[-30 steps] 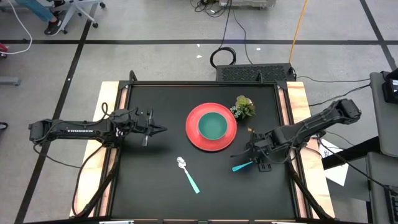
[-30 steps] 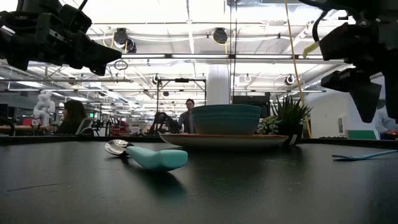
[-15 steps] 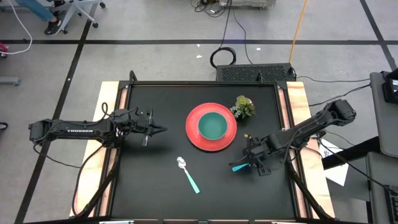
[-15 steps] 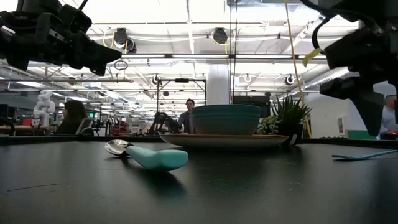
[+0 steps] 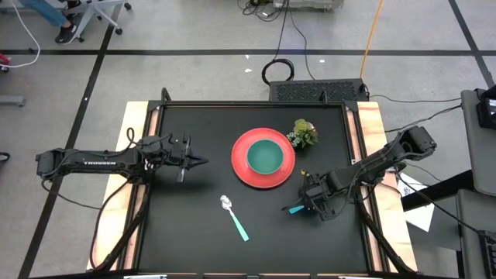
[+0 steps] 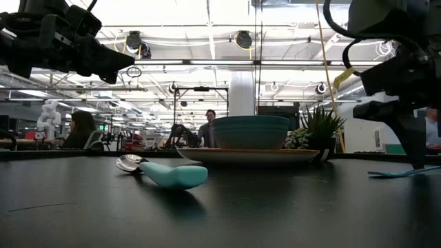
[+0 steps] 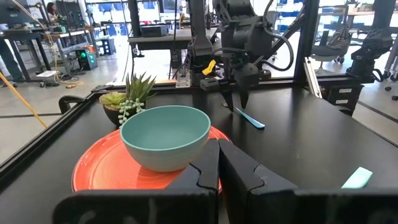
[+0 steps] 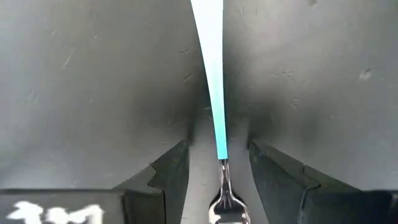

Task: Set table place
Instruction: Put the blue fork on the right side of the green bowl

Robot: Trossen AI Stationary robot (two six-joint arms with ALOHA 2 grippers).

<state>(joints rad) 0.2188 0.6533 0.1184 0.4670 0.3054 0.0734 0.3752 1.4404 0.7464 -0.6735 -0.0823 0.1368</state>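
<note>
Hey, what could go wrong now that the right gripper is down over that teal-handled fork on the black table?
1. The right gripper is open, straddling the thin teal-handled metal fork, which lies flat on the black table; closing may pinch only its edge, so it could slip or twist.
2. The fingertips sit close to the tabletop and might scrape it.

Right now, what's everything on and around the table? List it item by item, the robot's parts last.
table: one, matte black, centre.
plate: one, red, mid-table.
bowl: one, teal, on the plate.
plant: one small, green, beside the plate.
spoon: one, teal handle, near edge.
fork: one, teal handle, lying flat between the right hand's fingers.
left hand: shut, hovering left of the plate.
right hand: open, lowered astride the fork.
</note>
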